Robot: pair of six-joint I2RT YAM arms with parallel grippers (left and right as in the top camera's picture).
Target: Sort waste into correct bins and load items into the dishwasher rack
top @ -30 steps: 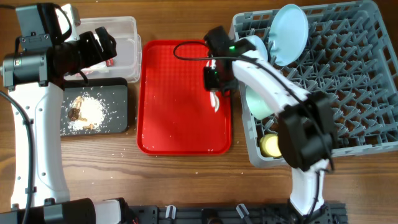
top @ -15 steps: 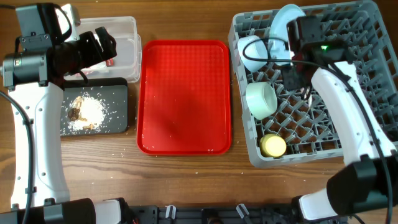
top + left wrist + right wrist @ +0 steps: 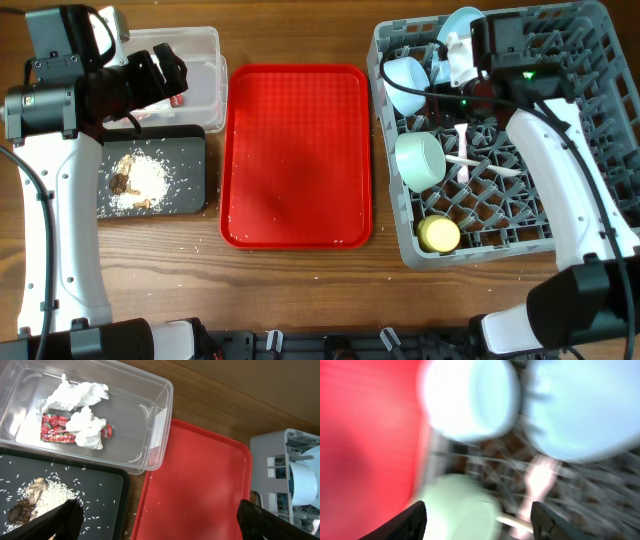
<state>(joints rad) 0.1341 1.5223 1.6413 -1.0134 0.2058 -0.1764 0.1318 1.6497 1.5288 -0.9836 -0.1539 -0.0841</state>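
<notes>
The serving tray is plain red. The rack is grey in a lattice grid, with a light blue plate, a pale blue bowl, a pale green bowl, a yellow cup and white cutlery. The tub is clear, its napkins white and its wrapper red and white; the black tray is speckled with white rice and brown bits.

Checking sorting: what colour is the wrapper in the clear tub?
The wrapper is red and white; left wrist view.

Robot lab tabletop set up as a dish station (red tray, grey dishwasher rack)
</notes>
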